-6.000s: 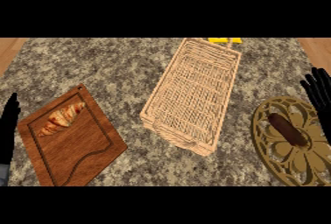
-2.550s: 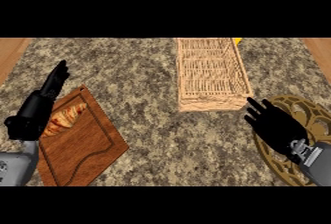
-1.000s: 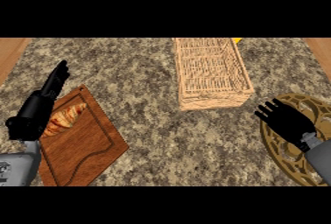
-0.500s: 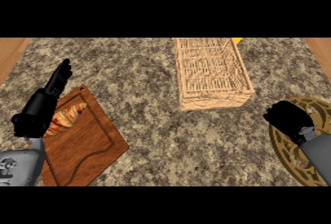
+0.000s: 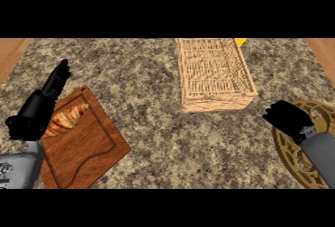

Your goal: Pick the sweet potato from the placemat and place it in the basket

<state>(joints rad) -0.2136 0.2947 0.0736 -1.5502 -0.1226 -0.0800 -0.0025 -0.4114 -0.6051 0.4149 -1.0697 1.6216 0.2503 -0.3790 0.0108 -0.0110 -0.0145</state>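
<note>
a second ago the right hand (image 5: 288,116) had its fingers fanned out above the placemat (image 5: 291,159); now they are bunched and curled downward into a tight dark lump, as in the frame half a second back, and the hand sits a touch further toward 10 o'clock. the sweet potato, in plain sight on the placemat six seconds ago, does not show: the curled hand covers that spot at the mat's 11 o'clock rim and hides it. the left hand (image 5: 36,113) has hardly moved.

the wicker basket (image 5: 216,103) lies lengthwise at 12 to 1 o'clock on the speckled stone counter (image 5: 170,133), its near end wall toward the robot, near the right hand at the hand's 10 o'clock, with bare counter between them. a small yellow thing (image 5: 240,41) peeks out behind the basket's far right corner. at 8 o'clock a wooden cutting board (image 5: 82,150) lies turned at an angle, with a croissant (image 5: 65,120) on its upper left part.

the right forearm (image 5: 322,153) comes in from 4 o'clock across the round gold placemat. the left hand hangs over the board's left edge, just beside the croissant, fingers straight and pressed together, pointing to 1 o'clock.
</note>
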